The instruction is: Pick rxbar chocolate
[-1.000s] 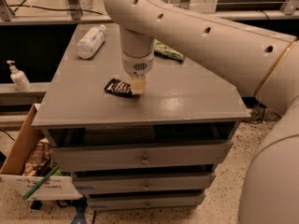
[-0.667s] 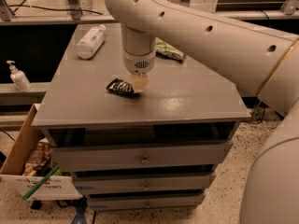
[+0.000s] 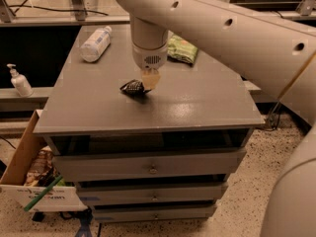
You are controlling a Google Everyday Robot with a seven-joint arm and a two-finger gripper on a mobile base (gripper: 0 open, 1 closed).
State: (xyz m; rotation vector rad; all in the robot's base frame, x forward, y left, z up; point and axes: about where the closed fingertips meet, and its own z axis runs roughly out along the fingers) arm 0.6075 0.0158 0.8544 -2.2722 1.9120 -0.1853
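Note:
The rxbar chocolate (image 3: 131, 87), a small black-wrapped bar with white lettering, is near the middle of the grey cabinet top (image 3: 197, 102). It looks bunched and tilted up at its right end. My gripper (image 3: 149, 81) points straight down from the large cream arm and is shut on the bar's right end. One pale fingertip (image 3: 152, 78) shows in front; the other is hidden behind it. The bar's left end is at or just above the surface.
A white plastic bottle (image 3: 95, 44) lies at the back left of the top. A green chip bag (image 3: 182, 49) lies at the back, behind the arm. A drawer cabinet stands below. A soap dispenser (image 3: 19, 81) and a cardboard box (image 3: 34, 181) are on the left.
The gripper has risen a little while closing on the bar's right end. The bar, flat before, is now bunched, tilted and shifted slightly right.

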